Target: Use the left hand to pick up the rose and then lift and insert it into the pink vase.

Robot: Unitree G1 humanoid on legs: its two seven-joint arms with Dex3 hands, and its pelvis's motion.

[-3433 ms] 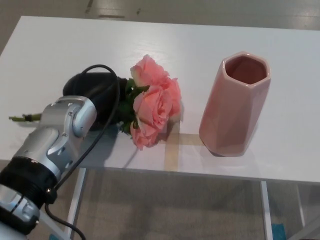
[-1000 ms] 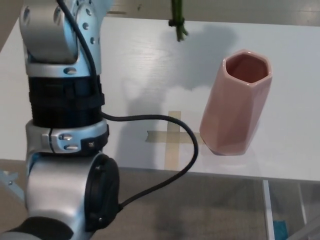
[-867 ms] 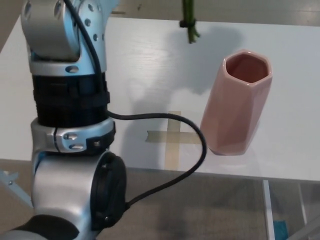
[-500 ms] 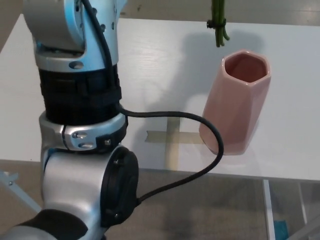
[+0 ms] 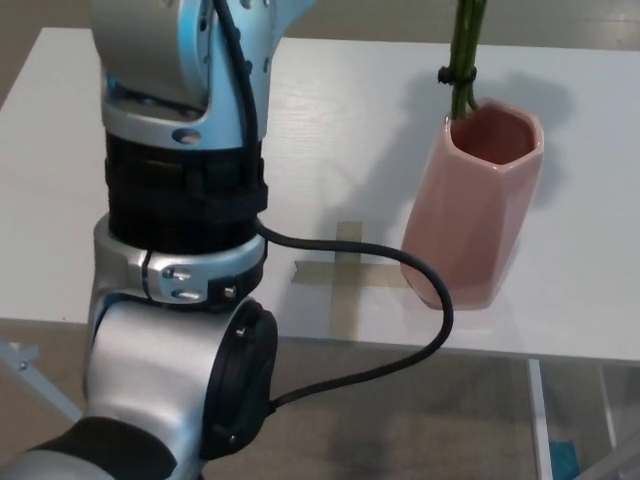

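Note:
Only the green stems of the rose (image 5: 463,60) show, hanging upright from the top edge of the head view with a tie around them. Their lower ends reach the left rim of the pink vase's mouth; the blooms are out of frame above. The pink vase (image 5: 470,210) stands upright on the white table (image 5: 330,130) at the right, near the front edge. My left forearm (image 5: 185,170), silver and black, rises through the left of the picture. The hand itself lies above the frame, so its hold on the rose is hidden. No part of my right arm shows.
A cross of beige tape (image 5: 345,270) marks the table just left of the vase. A black cable (image 5: 420,330) loops from my forearm past the table's front edge. My forearm hides much of the table's left side.
The stems have travelled up and right, from the table to the vase's mouth. My left forearm has shifted right with them.

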